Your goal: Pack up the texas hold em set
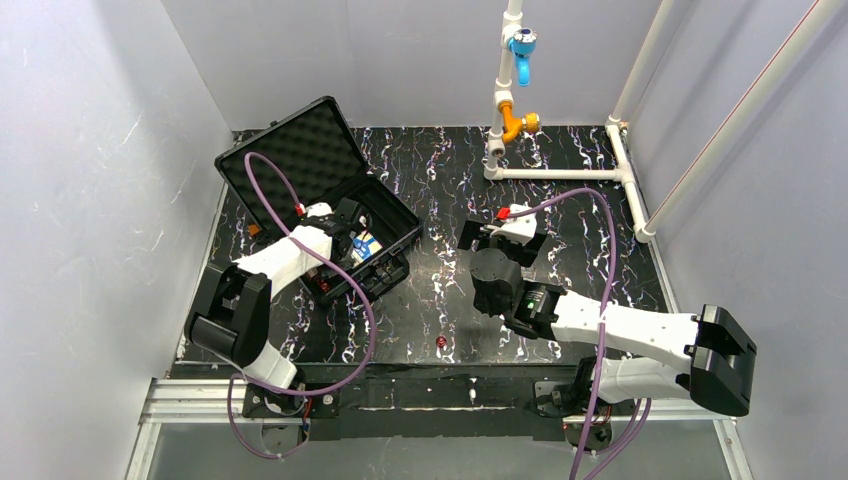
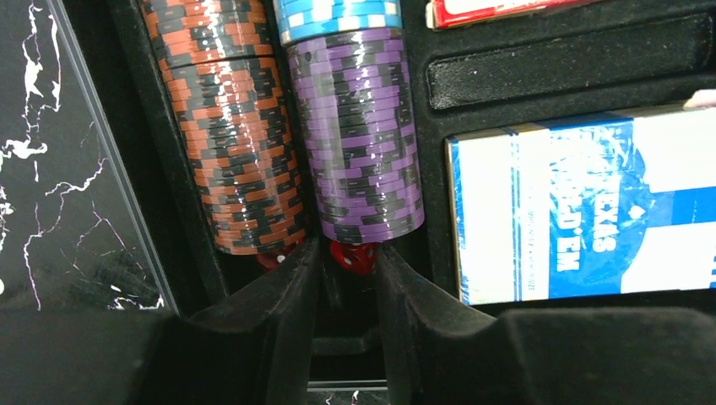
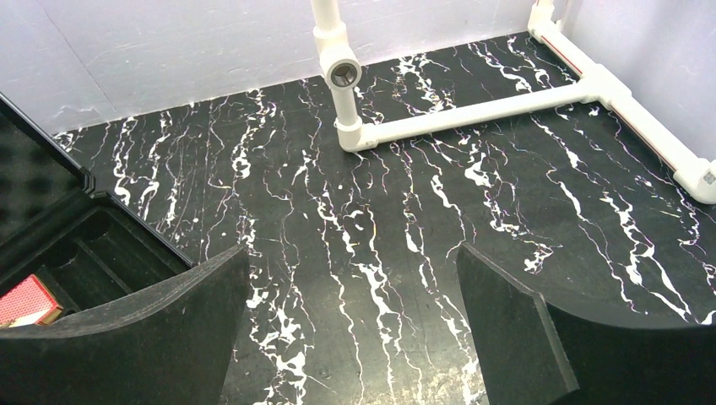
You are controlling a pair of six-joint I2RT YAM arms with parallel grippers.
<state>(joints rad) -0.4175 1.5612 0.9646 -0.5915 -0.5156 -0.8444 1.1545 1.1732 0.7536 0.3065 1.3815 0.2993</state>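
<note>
the black rectangular hard case [image 1: 320, 140] lies open on the left part of the black white-veined marble-look table [image 1: 560, 260], its egg-crate foam lid tilted back toward the far left corner. the left gripper [image 1: 348, 240] reaches down into the tray of the case. in the left wrist view its dark fingers [image 2: 279, 312] stand a narrow gap apart, and a small red die [image 2: 353, 256] sits right at their tips, at the foot of the chip rows. i cannot tell whether the fingers pinch it or merely flank it.

a row of brown-and-black poker chips [image 2: 241, 135] and a row of purple-and-black poker chips [image 2: 359, 135] lie side by side in their slots, a narrow dark gap between them, with a row of light blue chips [image 2: 338, 17] just beyond the purple ones. a second red die [image 2: 274, 257] peeks out under the brown row. to the right a blue-and-white card box [image 2: 583, 202] fills its compartment, and a red card box [image 2: 498, 8] shows at the top edge.

the right gripper [image 1: 500, 240] hangs over the bare middle of the table, jaws spread wide and holding nothing. another small red die [image 1: 441, 342] lies alone on the table near the front edge. the white pipe frame [image 1: 560, 173] stands at the far right.
</note>
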